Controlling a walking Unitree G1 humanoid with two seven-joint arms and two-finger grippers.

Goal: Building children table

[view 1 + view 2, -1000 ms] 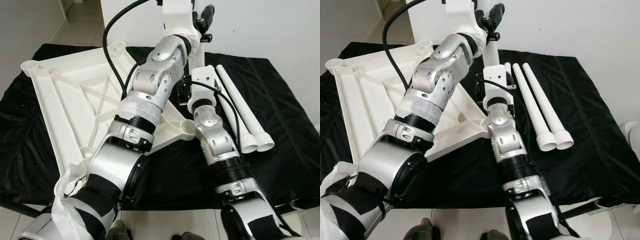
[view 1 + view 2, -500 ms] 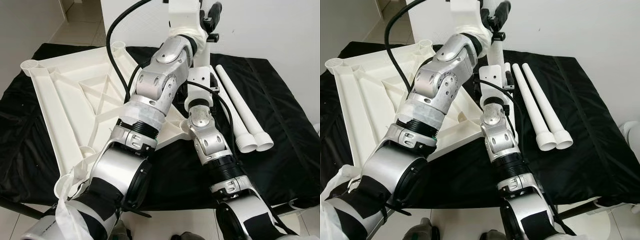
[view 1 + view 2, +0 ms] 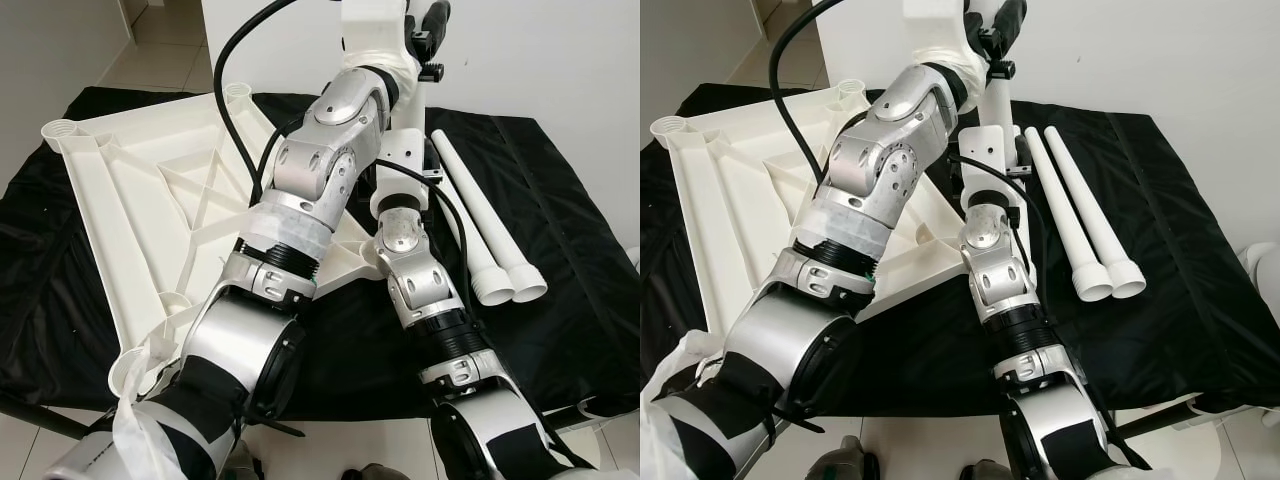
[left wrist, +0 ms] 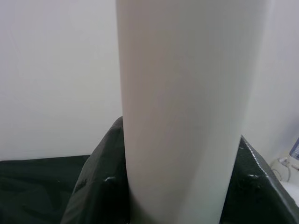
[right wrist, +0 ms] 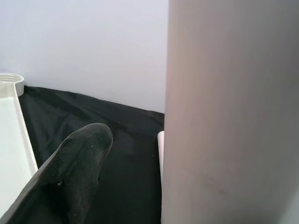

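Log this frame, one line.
step: leg upright at tabletop | left gripper: on leg | right gripper: beside leg | spare legs: on cloth

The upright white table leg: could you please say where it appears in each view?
Left eye view: leg at top centre.
Right eye view: leg at top centre.
Left wrist view: leg in the centre, close up.
Right wrist view: leg across the right half.
Shared landmark: black cloth.
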